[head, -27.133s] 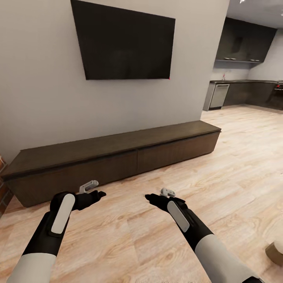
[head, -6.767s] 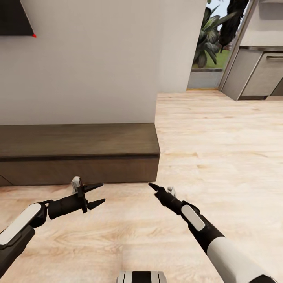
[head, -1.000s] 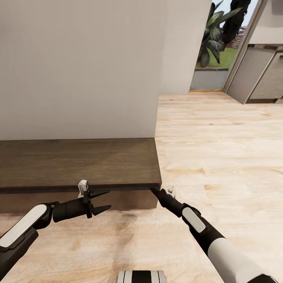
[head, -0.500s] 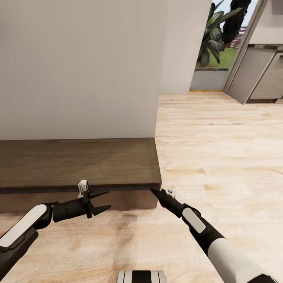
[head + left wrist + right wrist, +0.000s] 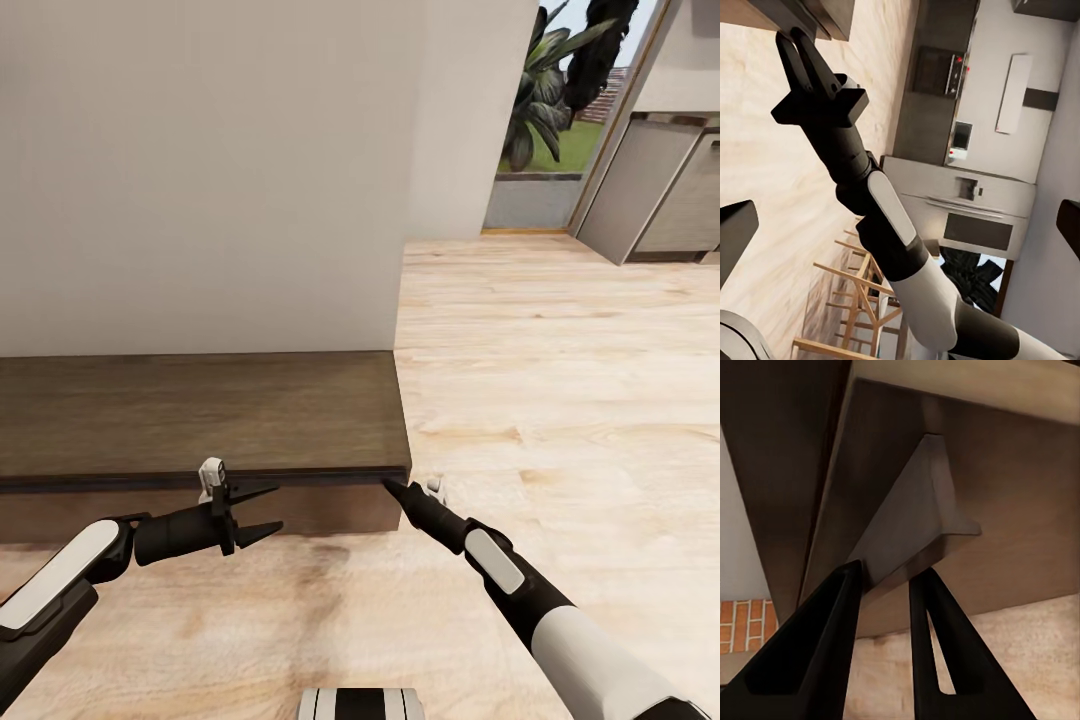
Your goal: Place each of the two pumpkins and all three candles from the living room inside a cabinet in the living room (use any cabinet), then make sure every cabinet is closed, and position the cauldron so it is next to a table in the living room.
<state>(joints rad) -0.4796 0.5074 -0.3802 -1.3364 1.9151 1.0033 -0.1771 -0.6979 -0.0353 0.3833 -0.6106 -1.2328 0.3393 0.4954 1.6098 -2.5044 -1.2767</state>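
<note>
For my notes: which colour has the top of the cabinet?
Dark brown with wood grain; the cabinet top shows best in the head view.

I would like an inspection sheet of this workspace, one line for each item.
Surface: light wood floor; dark-brown top of the cabinet bare.
Job's things: cabinet fronts look shut; right end in view. Pumpkins, candles, cauldron: nothing seen.
Clutter: nothing seen.
End effectors: left end effector open, in front of the cabinet front, holding nothing. Right end effector at the cabinet's right front corner, under the top's edge; its fingers are slightly apart around a dark wedge-shaped piece.
Cables: nothing seen.
Surroundings: plain wall, plants outside, grey kitchen units.
</note>
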